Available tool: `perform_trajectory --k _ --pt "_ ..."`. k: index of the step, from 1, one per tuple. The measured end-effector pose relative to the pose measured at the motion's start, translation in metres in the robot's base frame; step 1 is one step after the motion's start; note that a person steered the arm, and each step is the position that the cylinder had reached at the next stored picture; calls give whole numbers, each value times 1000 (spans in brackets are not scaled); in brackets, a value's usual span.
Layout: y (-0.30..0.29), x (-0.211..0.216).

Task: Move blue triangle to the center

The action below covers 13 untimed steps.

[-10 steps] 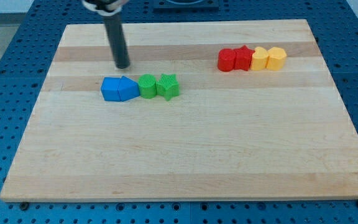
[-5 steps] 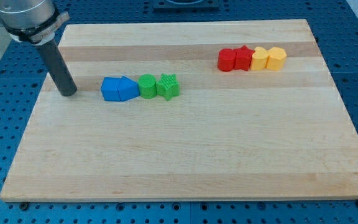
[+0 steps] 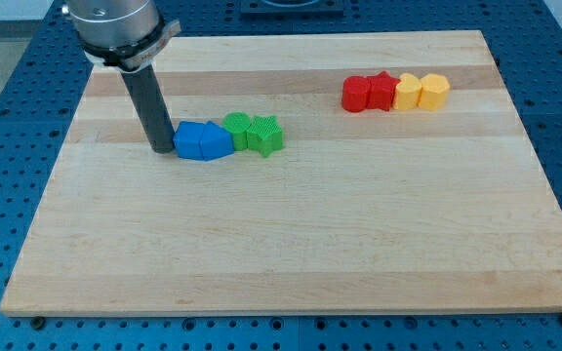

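at view's left – my tip [image 3: 163, 149] touching blue block pair [image 3: 203, 142] – no pincer on rod.

Open counter [image 3: 291, 244] across the view's bottom half, blue blocks [image 3: 203, 142] hemmed by my tip [image 3: 163, 149] on the left, green blocks [image 3: 254, 133] touching on the right, red-and-yellow row [image 3: 396, 93] well apart.

A pale wooden board [image 3: 291, 253] lies on a blue perforated table [image 3: 8, 127] under even light.
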State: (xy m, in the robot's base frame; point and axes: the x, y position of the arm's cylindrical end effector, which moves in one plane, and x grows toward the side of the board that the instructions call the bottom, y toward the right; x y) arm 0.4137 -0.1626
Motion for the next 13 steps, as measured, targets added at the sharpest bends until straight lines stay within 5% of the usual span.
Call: perform_trajectory --k 11,13 --pt "149 8" --pt "114 8"
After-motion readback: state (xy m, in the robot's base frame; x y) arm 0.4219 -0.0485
